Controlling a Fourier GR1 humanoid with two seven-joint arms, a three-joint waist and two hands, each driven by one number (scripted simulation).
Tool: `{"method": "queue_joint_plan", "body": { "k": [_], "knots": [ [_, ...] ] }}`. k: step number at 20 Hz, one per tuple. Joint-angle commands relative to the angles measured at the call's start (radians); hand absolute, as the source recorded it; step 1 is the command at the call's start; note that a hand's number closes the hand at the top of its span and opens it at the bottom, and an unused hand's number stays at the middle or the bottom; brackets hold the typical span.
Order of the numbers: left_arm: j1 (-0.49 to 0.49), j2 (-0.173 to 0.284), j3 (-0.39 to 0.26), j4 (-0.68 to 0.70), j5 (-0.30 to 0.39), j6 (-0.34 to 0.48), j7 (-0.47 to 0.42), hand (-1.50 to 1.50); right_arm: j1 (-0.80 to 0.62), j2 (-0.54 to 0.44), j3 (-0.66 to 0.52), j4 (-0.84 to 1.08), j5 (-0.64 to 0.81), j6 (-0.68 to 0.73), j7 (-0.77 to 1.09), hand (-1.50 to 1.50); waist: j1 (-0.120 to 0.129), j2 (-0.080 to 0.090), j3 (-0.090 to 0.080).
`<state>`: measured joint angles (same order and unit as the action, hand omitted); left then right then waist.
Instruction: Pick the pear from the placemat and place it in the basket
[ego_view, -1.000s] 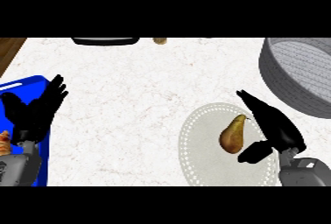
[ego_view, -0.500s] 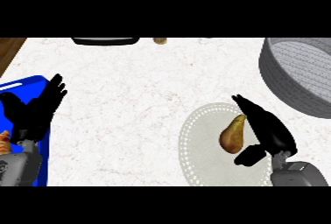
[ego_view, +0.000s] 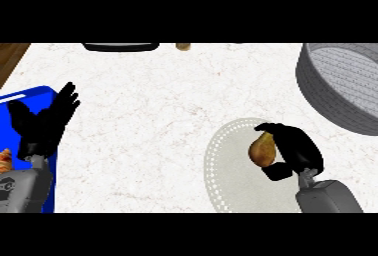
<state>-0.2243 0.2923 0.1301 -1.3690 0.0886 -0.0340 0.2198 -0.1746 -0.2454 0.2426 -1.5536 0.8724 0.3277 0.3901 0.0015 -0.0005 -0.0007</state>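
Note:
A brown pear (ego_view: 261, 150) lies on the round pale placemat (ego_view: 229, 170) at the lower right of the counter. My right hand (ego_view: 297, 149) is against the pear's right side, fingers curled over its top and thumb under its lower end. The grey woven basket (ego_view: 336, 87) stands at the far right, beyond the placemat. At the left edge my left hand (ego_view: 46, 122) rests open, fingers up, over a blue tray.
A blue tray (ego_view: 29, 100) holding an orange item (ego_view: 5, 161) lies at the left edge. A black dish (ego_view: 120, 47) and a small brown object (ego_view: 183, 46) sit at the counter's far edge. White marble lies between the tray and the placemat.
My right hand has moved left onto the pear and its fingers have curled round it. The pear and the left hand have shifted slightly.

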Motion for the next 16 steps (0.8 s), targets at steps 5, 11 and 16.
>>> {"method": "queue_joint_plan", "body": {
  "k": [5, 11, 16],
  "knots": [
    [0.016, 0.038, 0.064, 0.034, 0.031, -0.075, -0.044, 0.0, -0.018, 0.023, 0.023, 0.107, 0.091, -0.03, -0.064, 1.5, 0.001, 0.001, 0.001],
    [-0.03, -0.004, 0.023, -0.04, 0.002, -0.017, 0.074, 0.0, -0.018, 0.024, 0.021, 0.097, 0.101, 0.016, -0.075, 1.5, -0.001, 0.0, 0.001],
    [-0.048, -0.017, 0.009, 0.014, -0.001, -0.037, 0.002, 0.0, -0.295, 0.24, -0.086, 0.288, 0.062, -0.232, 0.369, 1.5, 0.063, 0.02, 0.002]
  ]
}}
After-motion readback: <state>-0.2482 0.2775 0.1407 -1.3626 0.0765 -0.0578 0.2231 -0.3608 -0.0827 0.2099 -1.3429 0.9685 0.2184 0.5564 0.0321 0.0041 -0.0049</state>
